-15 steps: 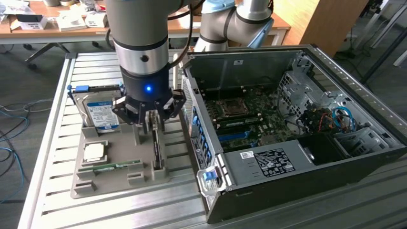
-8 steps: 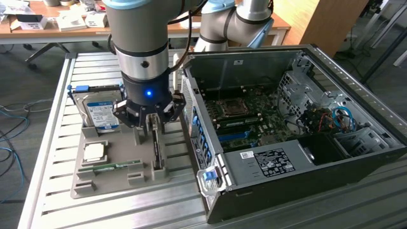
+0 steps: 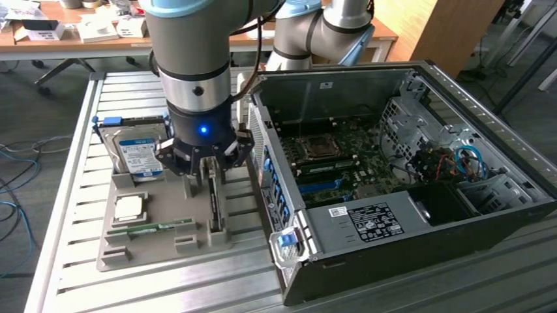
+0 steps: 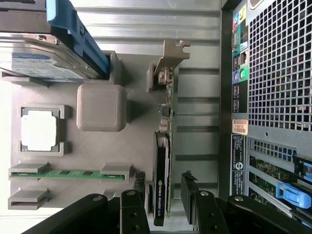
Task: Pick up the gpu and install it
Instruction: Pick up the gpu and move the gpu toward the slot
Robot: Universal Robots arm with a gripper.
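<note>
End effector w/ fingers part open either side of the gpu, which stands on edge in the grey holder on the table, pc case just beside at the exterior view's right.

Lab room around a slatted metal table.
Behind the gripper stands a wooden desk with boxes; a wood panel rises further off; the grey floor carries loose cables.

Grey tray, green memory stick, blue-labelled silver hard drive, black-and-green gpu, black mesh-patterned case.
</note>
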